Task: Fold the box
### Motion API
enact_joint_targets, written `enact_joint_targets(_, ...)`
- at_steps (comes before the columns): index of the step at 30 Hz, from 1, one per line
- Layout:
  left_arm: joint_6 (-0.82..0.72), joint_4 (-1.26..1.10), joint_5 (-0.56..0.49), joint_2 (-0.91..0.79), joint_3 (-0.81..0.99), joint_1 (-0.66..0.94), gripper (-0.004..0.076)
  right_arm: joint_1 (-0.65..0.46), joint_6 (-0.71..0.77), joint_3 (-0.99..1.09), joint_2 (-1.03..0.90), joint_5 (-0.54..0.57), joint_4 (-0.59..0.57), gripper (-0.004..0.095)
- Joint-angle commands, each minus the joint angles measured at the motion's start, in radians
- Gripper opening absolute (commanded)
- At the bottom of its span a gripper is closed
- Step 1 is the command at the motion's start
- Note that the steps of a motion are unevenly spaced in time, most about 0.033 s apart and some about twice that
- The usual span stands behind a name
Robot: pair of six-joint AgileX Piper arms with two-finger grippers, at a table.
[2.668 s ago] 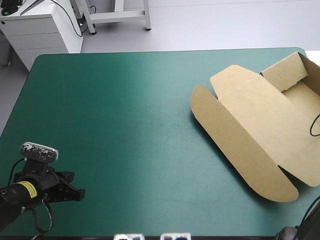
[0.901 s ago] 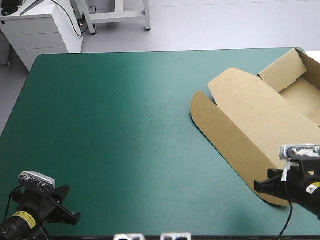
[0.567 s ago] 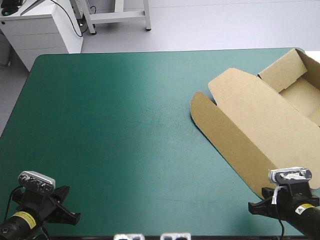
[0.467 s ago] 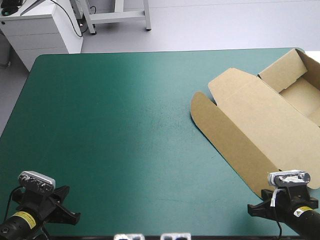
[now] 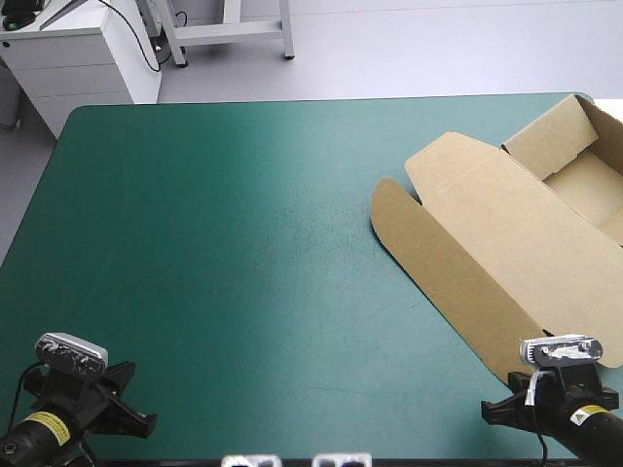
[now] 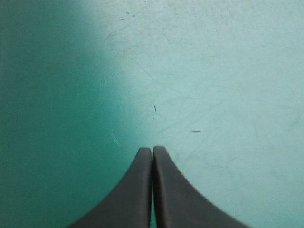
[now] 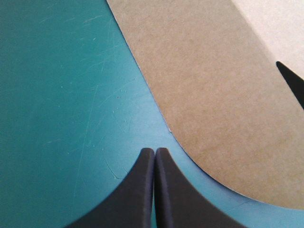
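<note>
1. Brown board, cut and creased: the box [image 5: 506,233] lies in the right half of the high view and runs off the frame's right edge. Its tray end, with raised walls, sits at upper right. The lid panel lies flat, with a long round-ended flap [image 5: 438,282] along its lower-left side.
2. Handling, as a judgement: light, stiff sheet that should bend only at its creases and is likely to skate on the cover when pushed. Edges lying flat will be hard to get under. The flap's free edge, near its rounded end, looks the best place to take hold.
3. Right hand [image 5: 487,413], lower right of the frame: fingers pressed together, empty. The flap's rounded corner lies just ahead of its tips and to one side, not touching.
4. Left hand [image 5: 148,424], lower left: closed on nothing, over bare cover, well apart from the box.
5. Tabletop [image 5: 224,243]: teal-green cover, flat, finely scratched. Beyond the far edge are pale floor and a white cabinet [image 5: 68,58] at upper left.
</note>
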Motion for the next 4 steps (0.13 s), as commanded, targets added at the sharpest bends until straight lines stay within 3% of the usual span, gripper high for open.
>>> enact_joint_targets(1, -0.001, 0.0, -0.062, 0.01, -0.022, -0.004, -0.0008, 0.004, -0.009, -0.023, 0.006, -0.045, 0.016, -0.0014)
enact_joint_targets(4, -0.001, 0.0, -0.062, 0.01, -0.022, -0.004, -0.0008, 0.004, -0.009, -0.023, 0.006, -0.045, 0.016, -0.0015)
